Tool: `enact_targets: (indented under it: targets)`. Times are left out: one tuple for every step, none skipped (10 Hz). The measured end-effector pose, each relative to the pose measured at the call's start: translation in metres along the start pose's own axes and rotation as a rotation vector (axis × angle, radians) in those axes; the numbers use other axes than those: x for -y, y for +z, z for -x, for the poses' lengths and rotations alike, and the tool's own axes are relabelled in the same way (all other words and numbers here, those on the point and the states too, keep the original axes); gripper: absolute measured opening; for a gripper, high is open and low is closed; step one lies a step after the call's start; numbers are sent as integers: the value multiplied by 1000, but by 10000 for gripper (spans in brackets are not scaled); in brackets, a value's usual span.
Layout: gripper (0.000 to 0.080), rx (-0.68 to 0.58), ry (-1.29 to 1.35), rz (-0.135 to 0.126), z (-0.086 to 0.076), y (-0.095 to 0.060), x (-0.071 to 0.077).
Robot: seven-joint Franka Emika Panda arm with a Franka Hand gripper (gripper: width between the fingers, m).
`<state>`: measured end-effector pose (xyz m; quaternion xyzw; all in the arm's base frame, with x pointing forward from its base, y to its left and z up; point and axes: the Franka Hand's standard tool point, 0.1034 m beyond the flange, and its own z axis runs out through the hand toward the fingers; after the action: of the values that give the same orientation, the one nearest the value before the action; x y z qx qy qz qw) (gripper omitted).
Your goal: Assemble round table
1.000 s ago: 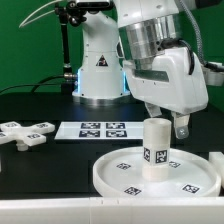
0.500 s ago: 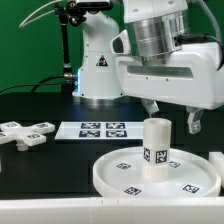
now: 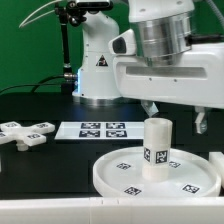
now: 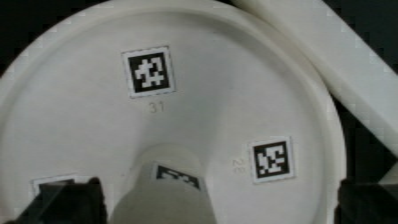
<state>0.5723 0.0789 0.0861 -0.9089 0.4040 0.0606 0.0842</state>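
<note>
Exterior: leg (image 3: 155, 150) stands upright mid-disc (image 3: 108, 176), with the foot (image 3: 25, 132) well apart on the worktop (image 3: 40, 160). It's stiff, light plastic, probably slick, so pinch the leg across its sides. Claw (image 3: 176, 114) hangs just above, offset right, pointing down, spread wide, empty. Wrist: disc face and tags (image 4: 151, 72) below.

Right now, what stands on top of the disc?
The leg stands upright near the middle of the disc, with small tags around it. The spot under the leg is covered.

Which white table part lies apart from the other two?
The cross-shaped foot, lying flat at the exterior view's left; the leg stands upright on the disc.
</note>
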Motion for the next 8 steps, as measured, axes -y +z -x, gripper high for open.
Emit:
enact_targets:
  targets:
    - [649, 16, -28, 7, 0, -1, 2]
    - [649, 16, -103, 6, -1, -1, 2]
    - [649, 17, -158, 7, -1, 0, 1]
    - [649, 24, -242, 10, 0, 1, 0]
    - [649, 30, -327, 15, 1, 2, -4]
    - [649, 32, -410, 20, -1, 2, -9]
    - [649, 34, -521, 30, -1, 1, -15]
    - [649, 40, -609, 33, -2, 0, -19]
